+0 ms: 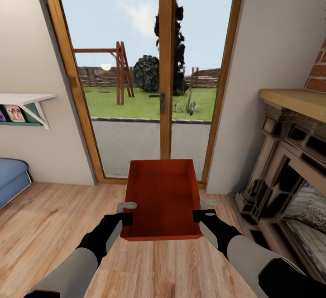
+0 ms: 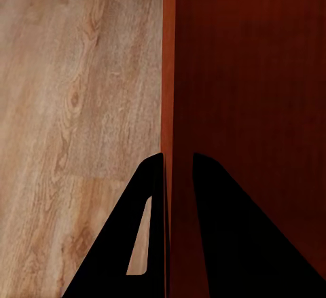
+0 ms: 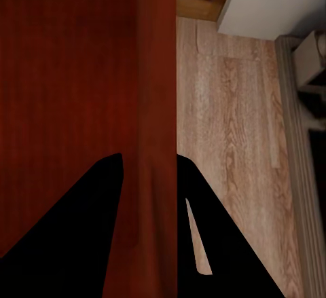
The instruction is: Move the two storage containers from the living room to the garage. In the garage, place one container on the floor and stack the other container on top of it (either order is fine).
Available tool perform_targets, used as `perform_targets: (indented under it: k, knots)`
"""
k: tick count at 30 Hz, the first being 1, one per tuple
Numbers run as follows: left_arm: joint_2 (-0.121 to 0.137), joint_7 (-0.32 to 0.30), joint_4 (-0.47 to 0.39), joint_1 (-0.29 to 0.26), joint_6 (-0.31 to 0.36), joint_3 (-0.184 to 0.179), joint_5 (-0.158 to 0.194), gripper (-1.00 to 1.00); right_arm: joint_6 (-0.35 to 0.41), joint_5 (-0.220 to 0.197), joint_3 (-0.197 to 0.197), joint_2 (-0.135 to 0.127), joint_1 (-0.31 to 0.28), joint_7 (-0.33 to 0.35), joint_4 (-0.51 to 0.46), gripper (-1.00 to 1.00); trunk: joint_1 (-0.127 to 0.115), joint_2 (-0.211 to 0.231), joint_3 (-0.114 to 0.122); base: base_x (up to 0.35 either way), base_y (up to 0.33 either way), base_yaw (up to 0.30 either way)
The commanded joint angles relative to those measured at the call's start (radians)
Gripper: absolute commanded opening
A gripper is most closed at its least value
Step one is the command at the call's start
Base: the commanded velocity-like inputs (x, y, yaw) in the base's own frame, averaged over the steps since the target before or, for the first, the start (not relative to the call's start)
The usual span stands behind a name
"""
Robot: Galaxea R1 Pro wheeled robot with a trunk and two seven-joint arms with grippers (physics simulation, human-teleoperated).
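An orange-red open-top storage container [image 1: 164, 198], rectangular with low, slightly flared walls and nothing inside, hangs level above the light wood plank floor [image 1: 50, 225] of the living room. Its long axis runs away from the robot toward the glass patio door [image 1: 149, 72]. The left gripper [image 1: 125, 213] pinches its left wall and the right gripper [image 1: 203, 211] its right wall, beside the fireplace [image 1: 290, 171]

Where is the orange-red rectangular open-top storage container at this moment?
In the head view the orange-red rectangular open-top storage container is held above the light wood plank floor at centre, between the left gripper and right gripper, before the glass door.
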Motion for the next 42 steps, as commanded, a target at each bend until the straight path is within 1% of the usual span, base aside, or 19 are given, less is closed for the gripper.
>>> perform_targets:
  k: [1, 10, 42]
  knots:
    - [0.002, 0.025, -0.004, -0.001, 0.009, 0.006, -0.023, -1.0, 0.007, 0.003, 0.003, -0.014, -0.001, -0.01, 0.01, -1.0, 0.001, -0.002, -0.001, 0.0, 0.0, 0.0]
    - [0.001, 0.025, -0.004, -0.001, 0.009, 0.006, -0.023, -1.0, 0.007, 0.003, 0.003, -0.014, -0.001, -0.01, 0.01, -1.0, 0.001, -0.002, 0.011, 0.0, 0.0, 0.0]
    - [0.001, 0.026, -0.004, -0.001, 0.009, 0.006, -0.023, -1.0, 0.007, 0.002, 0.003, -0.014, -0.001, -0.009, 0.01, -1.0, 0.001, -0.002, 0.012, 0.0, 0.0, 0.0]
